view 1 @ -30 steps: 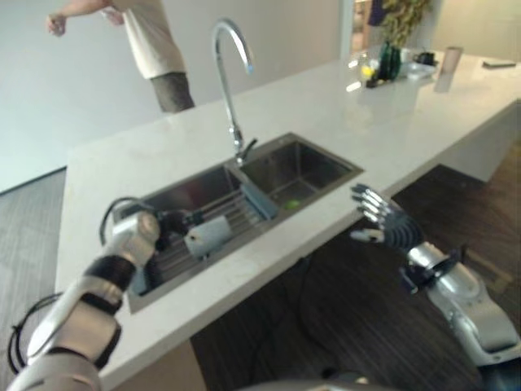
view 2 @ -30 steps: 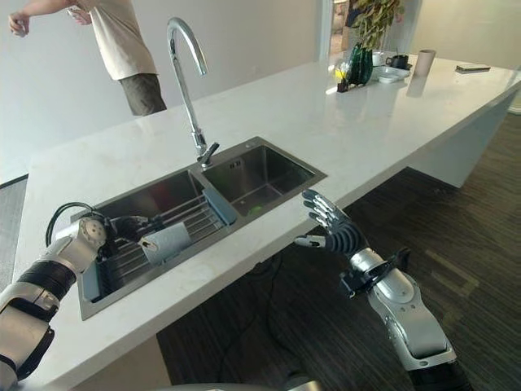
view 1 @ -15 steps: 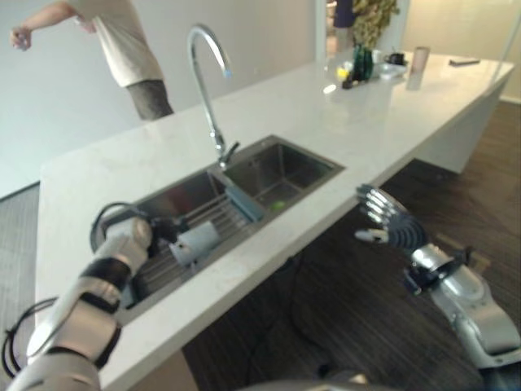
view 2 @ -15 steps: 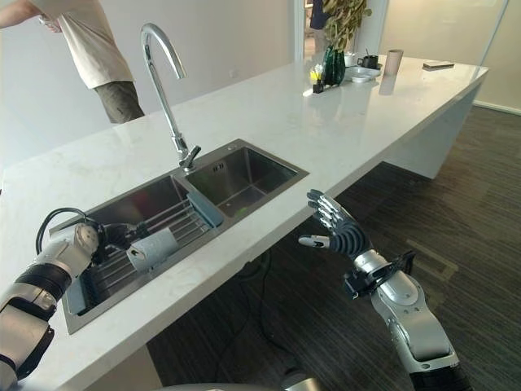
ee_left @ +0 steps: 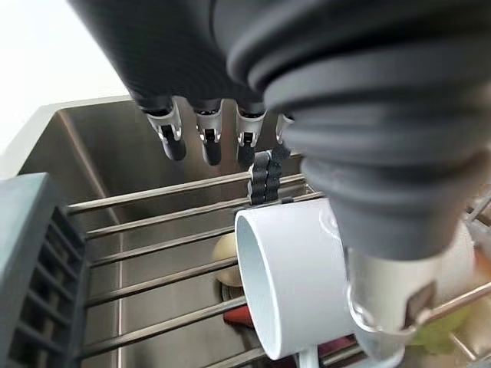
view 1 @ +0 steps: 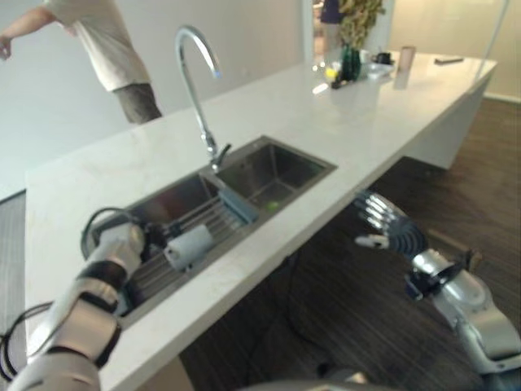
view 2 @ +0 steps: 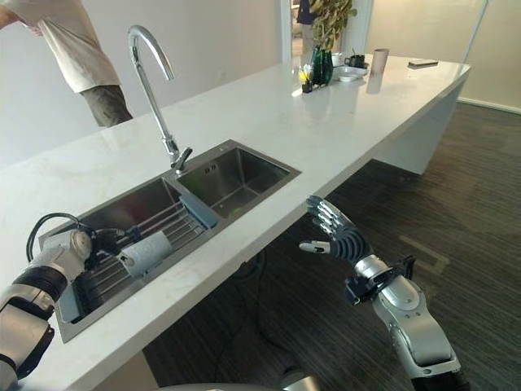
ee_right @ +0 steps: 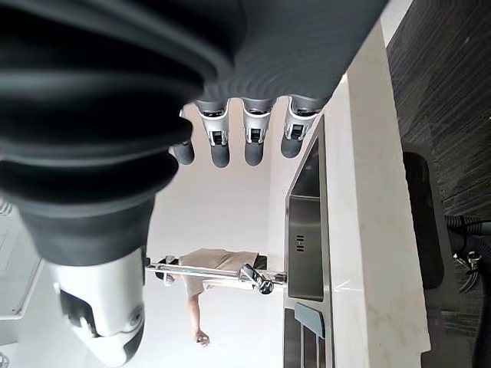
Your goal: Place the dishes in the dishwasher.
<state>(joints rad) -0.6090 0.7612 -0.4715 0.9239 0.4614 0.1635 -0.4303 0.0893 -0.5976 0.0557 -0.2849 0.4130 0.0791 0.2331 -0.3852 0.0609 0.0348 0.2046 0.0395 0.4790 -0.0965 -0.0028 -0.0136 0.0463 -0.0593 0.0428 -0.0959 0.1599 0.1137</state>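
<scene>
A white mug point(view 1: 189, 244) lies on its side over the wire rack point(view 1: 218, 218) in the left basin of the steel sink point(view 1: 326, 169). My left hand point(view 1: 153, 237) is at the mug's base. Its thumb point(ee_left: 387, 307) lies along the mug's side point(ee_left: 295, 276), its fingers point(ee_left: 207, 138) reach past the rim, and the mug is not yet held between them. My right hand point(view 1: 392, 234) hovers open in front of the counter edge, over the dark floor, with its fingers point(ee_right: 257, 134) spread and nothing in it.
A tall curved tap point(view 1: 195, 81) rises behind the sink's divider. Some dishes point(ee_left: 230, 264) lie under the rack, and a small green thing point(view 1: 273, 204) sits in the right basin. A person point(view 1: 102, 49) stands behind the counter. Bottles and cups point(view 1: 354, 61) stand at the counter's far end.
The whole picture has shifted, so the camera moved. My left hand and the mug stay in the same spot over the rack. The right hand stays open.
</scene>
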